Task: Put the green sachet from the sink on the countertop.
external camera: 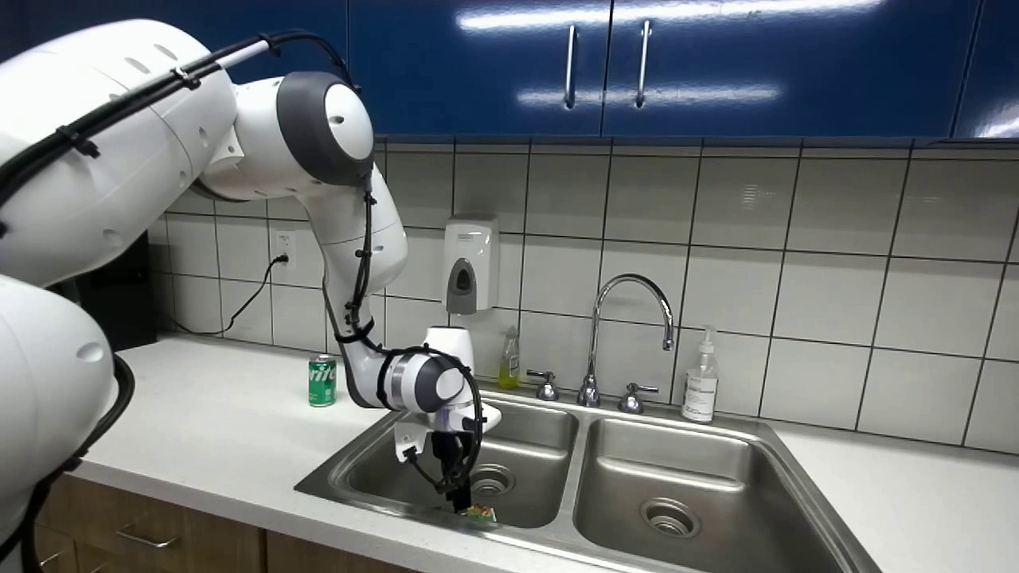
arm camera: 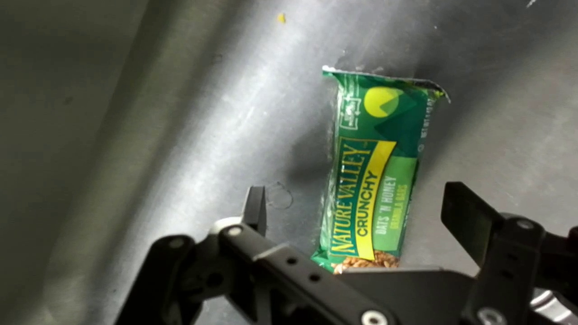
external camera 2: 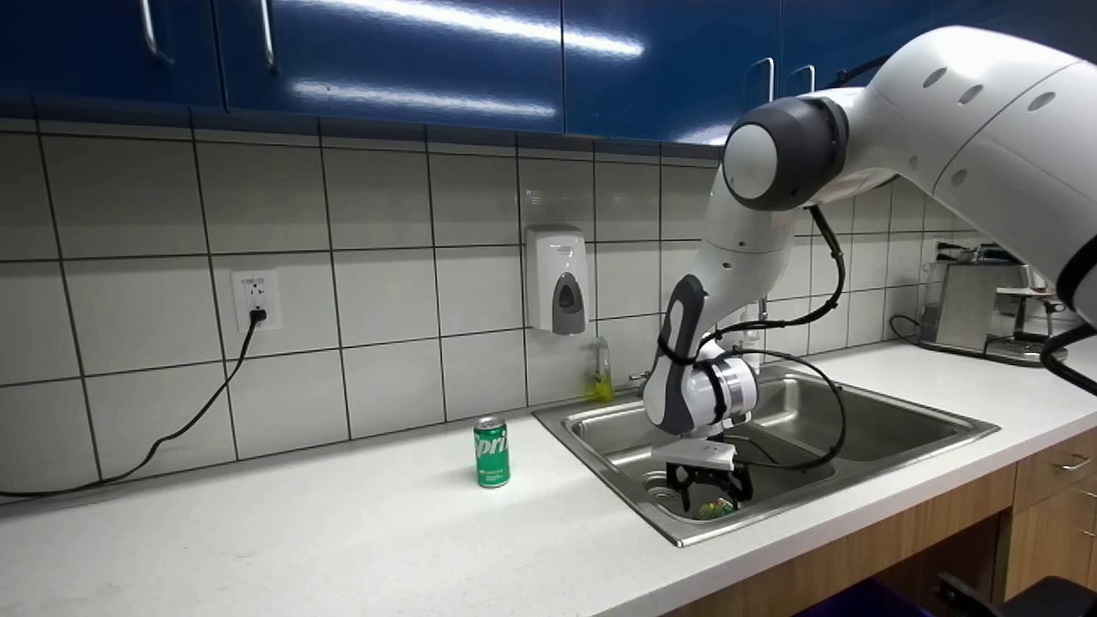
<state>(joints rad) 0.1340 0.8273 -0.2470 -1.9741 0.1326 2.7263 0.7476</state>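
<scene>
The green sachet is a green and yellow granola bar packet (arm camera: pixel 372 180). It lies flat in a basin of the steel sink (external camera: pixel 326 477), near the front wall. Part of it shows in both exterior views (external camera: pixel 481 514) (external camera 2: pixel 715 510). The sink rim (external camera 2: pixel 600 470) borders the off-white countertop (external camera: pixel 199 422), which also shows in an exterior view (external camera 2: pixel 386 540). My gripper (arm camera: pixel 355 196) is open, its fingers apart on either side of the packet with gaps to both. The gripper body hides the packet's near end. In an exterior view the gripper (external camera 2: pixel 713 499) points down into the basin.
A green soda can (external camera: pixel 322 380) stands on the counter left of the sink. The faucet (external camera: pixel 591 342), a yellow-green soap bottle (external camera: pixel 509 362) and a white pump bottle (external camera: pixel 700 386) stand behind it. A divider (external camera: pixel 575 477) separates the basins. A coffee machine (external camera 2: pixel 981 300) stands farther along.
</scene>
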